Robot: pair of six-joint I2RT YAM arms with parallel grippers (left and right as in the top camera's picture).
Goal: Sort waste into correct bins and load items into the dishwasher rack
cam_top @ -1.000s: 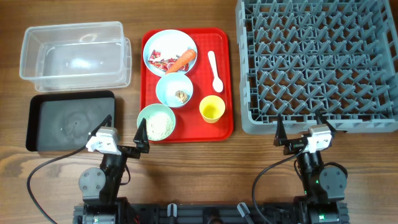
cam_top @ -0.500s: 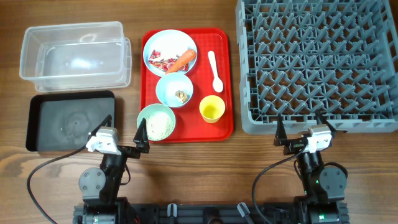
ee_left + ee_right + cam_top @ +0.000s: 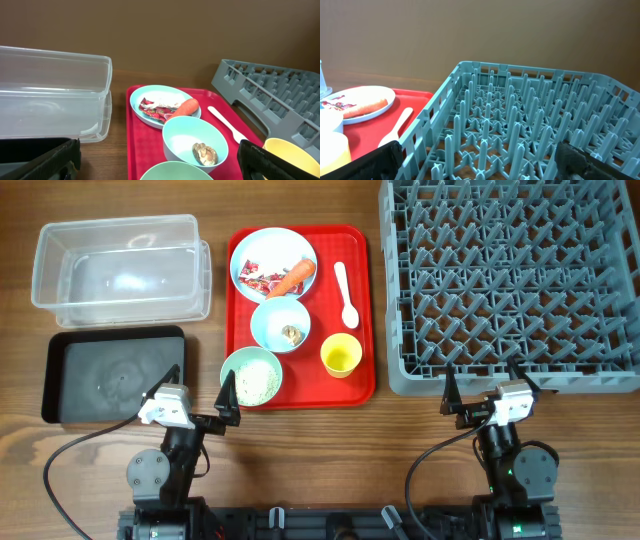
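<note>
1. Rice (image 3: 252, 383) fills the nearest bowl (image 3: 271, 359), at the near left corner of the red tray (image 3: 362, 250).
2. Just left of this rice bowl, the left gripper (image 3: 204, 372) hangs wide open and empty over the table (image 3: 320, 450). Its right finger is beside the bowl and its left finger is over the near right corner of the black tray (image 3: 100, 375). Neither finger touches anything.
3. Off to the right, the right gripper (image 3: 481, 372) is likewise spread wide and empty. Its fingertips are at the near wall of the rack (image 3: 510, 280), which stands straight ahead of it. The red tray lies to its left.
4. On the red tray's near right part stands the yellow cup (image 3: 341, 356), beside the rice bowl and between the two grippers, apart from both.
5. Just behind the rice bowl sits the second bowl (image 3: 270, 318), holding a brown scrap (image 3: 291, 333). The rice bowl stands between it and the left gripper.
6. Behind the cup lies the spoon (image 3: 345, 290), scoop end nearer and handle pointing away.
7. At the tray's far left, close behind the second bowl, the plate (image 3: 265, 246) carries a carrot piece (image 3: 292, 278) and red-and-white wrapper bits (image 3: 255, 278).
8. Behind the black tray and left of the plate stands the clear tub (image 3: 120, 265).
</note>
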